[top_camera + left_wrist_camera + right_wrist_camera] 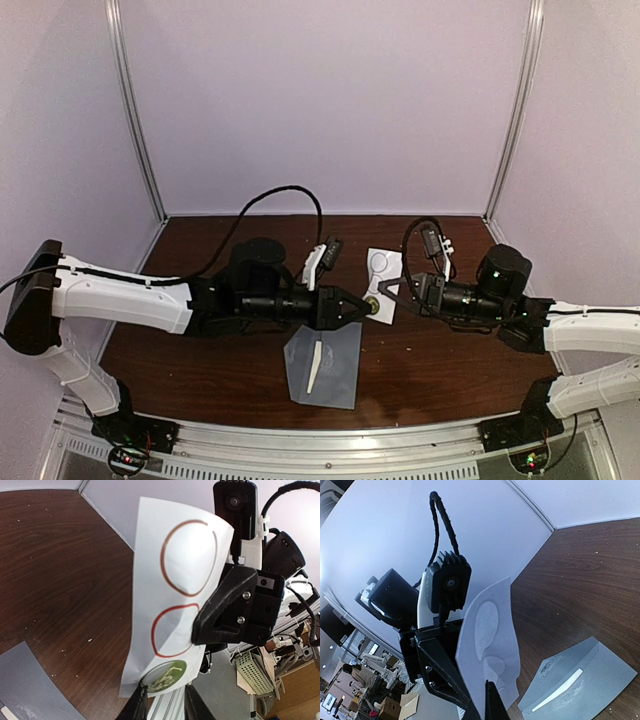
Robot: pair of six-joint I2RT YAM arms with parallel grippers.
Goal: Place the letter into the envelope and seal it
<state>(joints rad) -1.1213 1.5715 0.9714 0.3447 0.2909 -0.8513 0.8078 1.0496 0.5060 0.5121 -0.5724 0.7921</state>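
Top view: the flat grey-blue envelope [338, 372] lies on the dark wood-grain table [200, 250], toward its near edge.

Left wrist: the left gripper [167, 707] has its jaws narrow, flanking a round green sticker [167, 676]. Whether they grip it cannot be told.

Right wrist: the right gripper [482, 705] is clamped on a thin white sticker sheet [492, 630].

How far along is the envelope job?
Not done yet: flat grey-blue paper envelope lies on the dark wooden table, no loose letter in view. In hand: right gripper, jaws shut, holds the white sticker sheet in the air; left gripper sits at its round green sticker, grip unclear. Left: peel the sticker and press it over the flap.
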